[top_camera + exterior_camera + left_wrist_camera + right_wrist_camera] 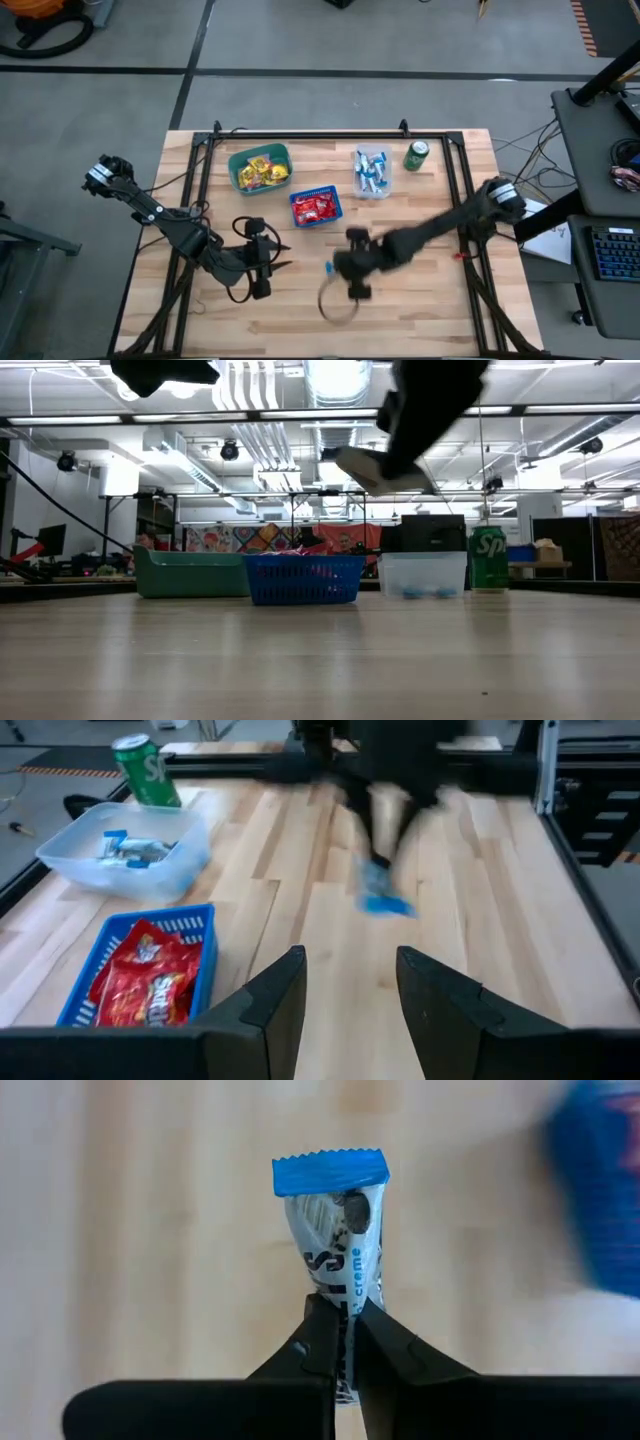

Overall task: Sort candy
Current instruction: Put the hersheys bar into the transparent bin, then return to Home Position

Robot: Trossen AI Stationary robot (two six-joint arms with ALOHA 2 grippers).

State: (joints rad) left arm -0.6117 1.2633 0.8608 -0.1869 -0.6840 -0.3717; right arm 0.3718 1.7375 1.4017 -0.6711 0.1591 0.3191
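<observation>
Nearest the right wrist camera, 1 blue-and-white candy bar (336, 1230) sits clamped between the right gripper (343, 1342) fingers above the surface (420, 290), while the high view alone shows 3 baskets and the left gripper (268, 262), fingers apart.

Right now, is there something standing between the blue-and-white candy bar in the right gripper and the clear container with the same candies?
Nothing visible blocks it. The right gripper is shut on the blue-and-white candy bar, and bare table lies between it and the clear container. The blue basket stands just beside that path.
</observation>
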